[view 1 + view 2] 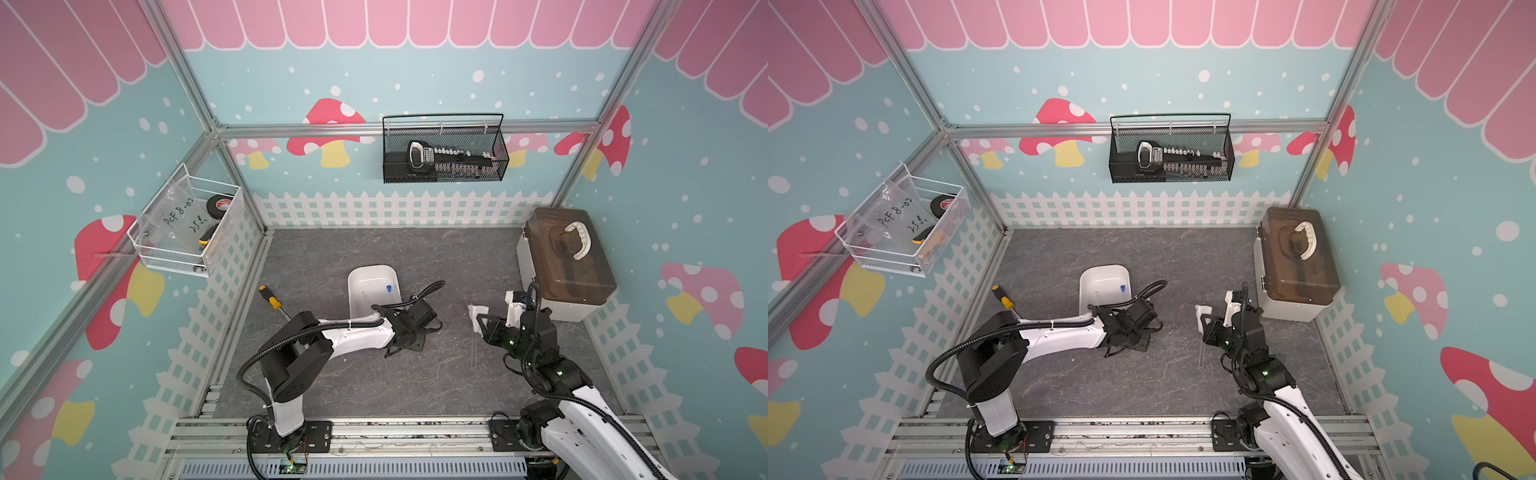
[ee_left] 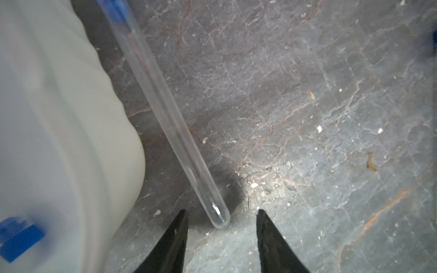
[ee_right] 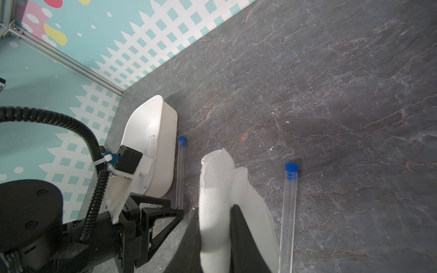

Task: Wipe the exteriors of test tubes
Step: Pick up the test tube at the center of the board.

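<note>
Obs: thin clear blue-capped test tube (image 2: pixel 165 106) on grey counter (image 2: pixel 307 118) beside white tray (image 2: pixel 59 118), round end btwn part-open empty L hand (image 2: pixel 221 210); R hand (image 3: pixel 214 212) clamps white cloth (image 3: pixel 212 179); likely light, slick, brittle, so grip mid-shaft.

Leaving the far stretch of the bench (image 1: pixel 436 257) wide open, from the white tray (image 1: pixel 370 278) across to the brown-lidded box (image 1: pixel 565 274). Walling off the right rear corner with that box. Hemming in the left tool (image 2: pixel 221 210) on one side with the tray wall, with a test tube (image 2: pixel 165 113) just beside that wall and its rounded end between the spread tips, possibly touching neither. Offering bare bench between this tube and a second tube (image 3: pixel 287 212), lying well apart beside the right tool (image 3: pixel 215 212), itself bulked out by a clamped white cloth (image 3: pixel 212 184). Cluttering the left edge with a screwdriver (image 1: pixel 271 298).
</note>
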Robot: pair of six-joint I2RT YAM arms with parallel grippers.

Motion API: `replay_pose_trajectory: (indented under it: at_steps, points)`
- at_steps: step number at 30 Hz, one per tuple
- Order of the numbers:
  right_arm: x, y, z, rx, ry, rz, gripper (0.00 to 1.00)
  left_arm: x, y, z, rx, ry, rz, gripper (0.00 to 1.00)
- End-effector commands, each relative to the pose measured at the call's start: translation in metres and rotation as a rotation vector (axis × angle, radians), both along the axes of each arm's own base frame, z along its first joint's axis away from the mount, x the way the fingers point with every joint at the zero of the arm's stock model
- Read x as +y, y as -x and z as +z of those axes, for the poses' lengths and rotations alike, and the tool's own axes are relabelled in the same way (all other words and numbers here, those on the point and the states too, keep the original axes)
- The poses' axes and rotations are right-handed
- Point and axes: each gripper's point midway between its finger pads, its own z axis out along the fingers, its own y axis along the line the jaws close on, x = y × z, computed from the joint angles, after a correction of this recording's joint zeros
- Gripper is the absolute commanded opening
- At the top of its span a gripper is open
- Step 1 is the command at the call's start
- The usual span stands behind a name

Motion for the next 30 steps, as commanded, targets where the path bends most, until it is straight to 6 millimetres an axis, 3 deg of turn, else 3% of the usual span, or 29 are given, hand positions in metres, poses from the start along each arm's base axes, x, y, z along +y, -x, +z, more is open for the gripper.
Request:
replay_pose_trajectory:
  at_steps: [1, 4, 11, 17, 22, 27, 30]
  points:
    - [-0.001, 0.0, -0.002, -0.007, -0.01, -0.005, 0.19, 0.006, -0.007, -0.008, -0.012, -0.062, 0.027, 0.45]
    - [-0.001, 0.0, -0.002, -0.009, -0.01, -0.006, 0.19, 0.008, -0.005, -0.019, 0.002, -0.087, 0.02, 0.41]
    - [-0.002, 0.001, -0.003, -0.009, -0.012, -0.006, 0.19, 0.016, -0.001, -0.036, 0.028, -0.143, 0.001, 0.21]
    - [-0.002, 0.002, -0.004, -0.007, -0.016, -0.008, 0.19, 0.023, 0.008, -0.04, 0.052, -0.15, -0.009, 0.1]
    - [0.0, 0.003, 0.0, -0.017, -0.027, 0.004, 0.19, 0.006, 0.008, -0.007, 0.0, 0.013, -0.021, 0.09]
    - [0.005, 0.006, 0.011, -0.028, -0.042, 0.034, 0.19, -0.016, 0.013, 0.055, -0.081, 0.283, -0.079, 0.1]
    - [0.006, 0.008, 0.015, -0.037, -0.047, 0.043, 0.19, -0.023, 0.022, 0.083, -0.084, 0.474, -0.103, 0.11]
